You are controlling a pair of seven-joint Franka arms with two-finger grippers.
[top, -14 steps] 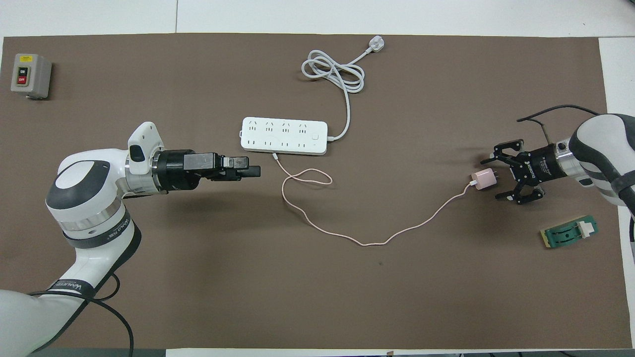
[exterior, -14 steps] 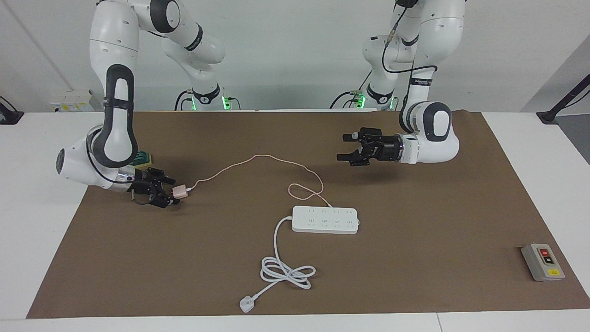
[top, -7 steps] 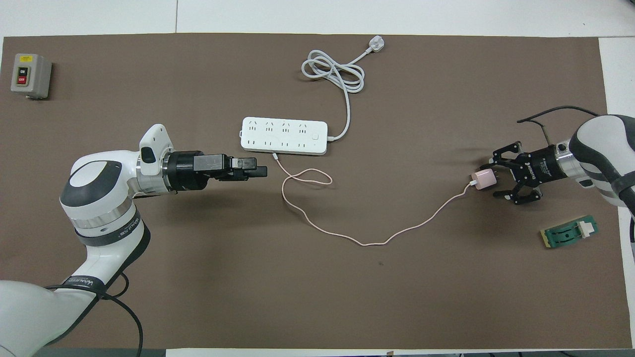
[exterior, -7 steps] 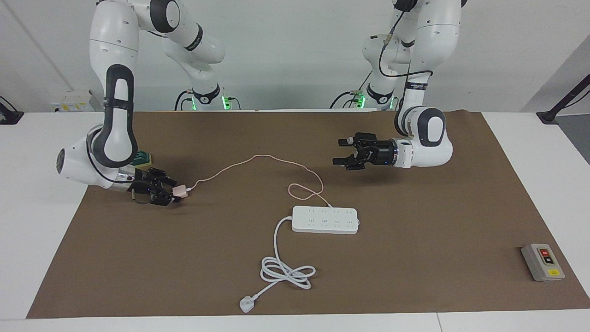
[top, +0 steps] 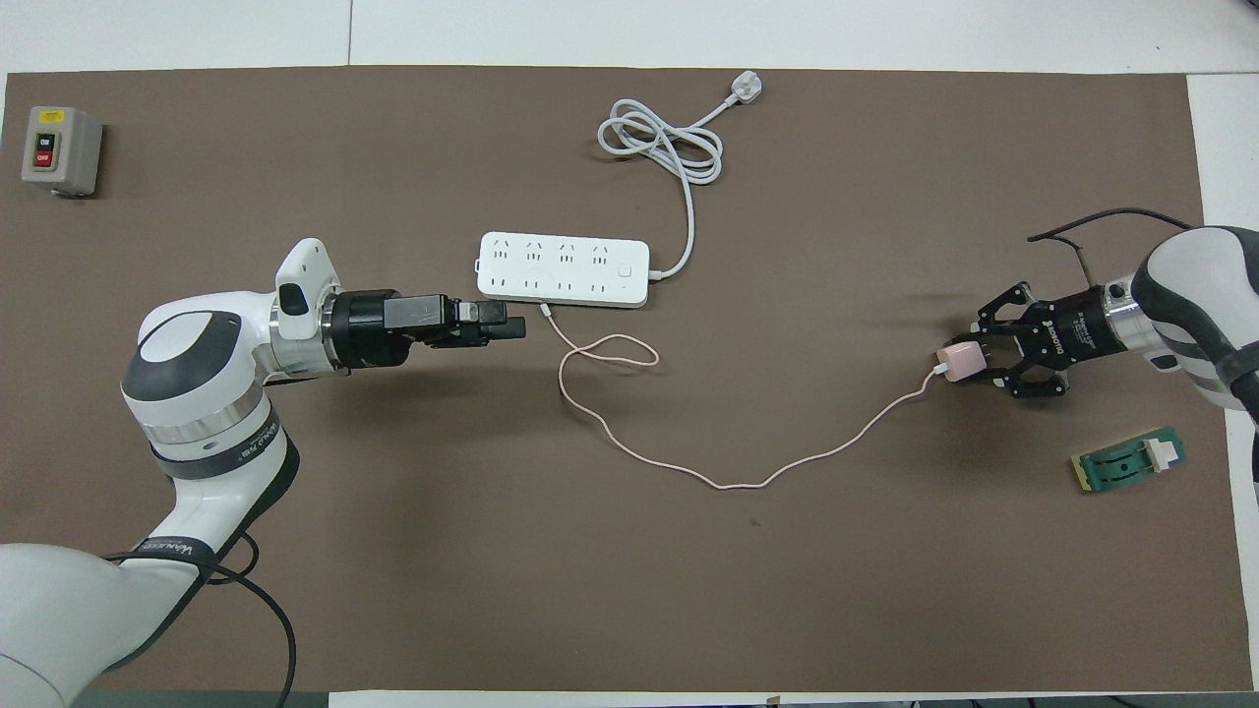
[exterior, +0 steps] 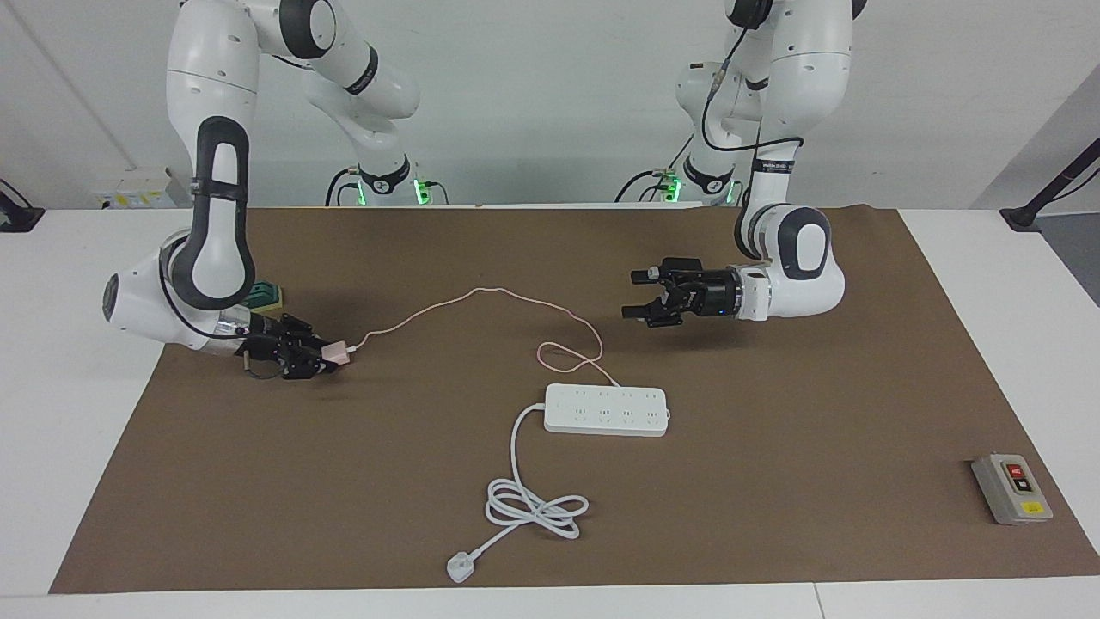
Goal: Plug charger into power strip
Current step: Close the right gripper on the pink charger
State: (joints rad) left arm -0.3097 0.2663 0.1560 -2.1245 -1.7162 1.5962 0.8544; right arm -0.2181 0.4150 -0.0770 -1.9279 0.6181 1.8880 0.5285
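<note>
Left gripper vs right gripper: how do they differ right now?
The right gripper is shut on the charger down at the mat; the left gripper is open and holds nothing. The right one sits toward the right arm's end of the table, by a green part; the left one hangs in the air beside the power strip. The left one lies near-horizontal and the right one tips steeply down, both pointing toward the table's middle.

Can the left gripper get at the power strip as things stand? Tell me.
Probably yes. The left gripper, open, hangs over bare mat near the power strip, with only the thin pink cable lying between them.
</note>
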